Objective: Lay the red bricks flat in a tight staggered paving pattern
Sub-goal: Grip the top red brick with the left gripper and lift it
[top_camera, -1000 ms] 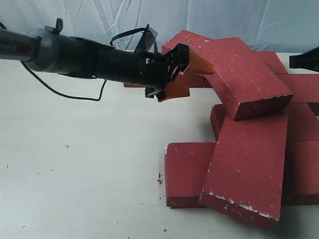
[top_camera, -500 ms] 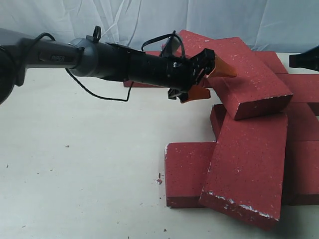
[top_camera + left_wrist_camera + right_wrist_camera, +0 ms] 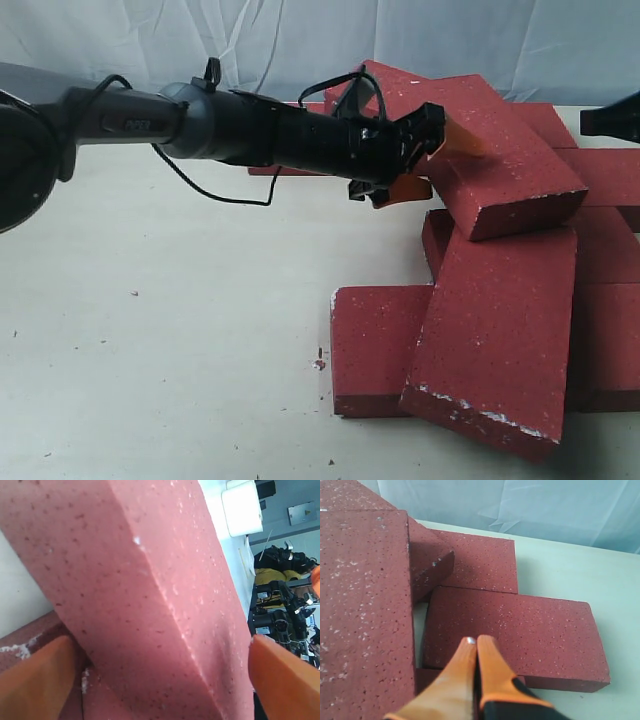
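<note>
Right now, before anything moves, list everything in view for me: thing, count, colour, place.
bricks: at least seven, dark red, heaped on the table, right arm's side, some flat, some tilted across others.
table: one, off-white, under everything.
crumbs: a few, reddish, on the table beside the heap.
curtain: one, pale blue, behind the table.
left pincer: one, orange, open, astride the top tilted brick's end.
right pincer: one, orange, shut, over a flat brick.

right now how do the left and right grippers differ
Opening: the left gripper's fingers are spread wide; the right gripper's fingers are pressed together.
Load: the left gripper straddles a tilted brick, one finger on each side; the right gripper holds nothing.
Both have orange fingers.
</note>
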Controlling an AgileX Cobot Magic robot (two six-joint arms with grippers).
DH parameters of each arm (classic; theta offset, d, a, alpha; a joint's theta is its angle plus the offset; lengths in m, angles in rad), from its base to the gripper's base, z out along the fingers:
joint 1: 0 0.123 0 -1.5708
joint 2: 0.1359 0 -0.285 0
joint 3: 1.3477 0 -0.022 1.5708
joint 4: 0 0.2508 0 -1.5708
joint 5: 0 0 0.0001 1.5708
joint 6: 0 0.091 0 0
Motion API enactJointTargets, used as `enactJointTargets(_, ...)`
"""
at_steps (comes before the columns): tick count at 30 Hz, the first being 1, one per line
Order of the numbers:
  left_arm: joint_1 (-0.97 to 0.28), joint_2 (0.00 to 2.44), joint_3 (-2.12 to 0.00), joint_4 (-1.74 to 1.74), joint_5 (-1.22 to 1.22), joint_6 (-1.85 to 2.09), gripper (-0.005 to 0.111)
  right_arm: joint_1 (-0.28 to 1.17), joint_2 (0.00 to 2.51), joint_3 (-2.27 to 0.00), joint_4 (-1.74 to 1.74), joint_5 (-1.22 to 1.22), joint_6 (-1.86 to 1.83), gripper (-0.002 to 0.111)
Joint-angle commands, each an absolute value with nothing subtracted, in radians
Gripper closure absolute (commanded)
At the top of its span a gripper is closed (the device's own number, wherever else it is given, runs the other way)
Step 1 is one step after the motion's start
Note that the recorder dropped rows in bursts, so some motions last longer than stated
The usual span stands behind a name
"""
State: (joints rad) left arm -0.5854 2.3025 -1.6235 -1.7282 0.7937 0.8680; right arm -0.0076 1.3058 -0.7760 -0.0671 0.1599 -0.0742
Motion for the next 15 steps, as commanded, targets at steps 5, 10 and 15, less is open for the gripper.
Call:
enactJointTargets(5,-0.591,2.313,-1.637,-1.744,0.831,0.867,0.043,-0.009,1.308,-0.781,-0.065,0.145,-0.078,0.109)
enactJointTargets(10,-0.591,2.313,-1.637,-1.744,0.905,0.867,0.073,-0.009,1.308,-0.781,-0.065,0.145,-0.078,0.109)
enactJointTargets(15,-0.588,2.304,-1.637,-1.744,0.953,0.867,0.099,-0.009,1.308,-0.781,-0.065,0.145,-0.078,0.109)
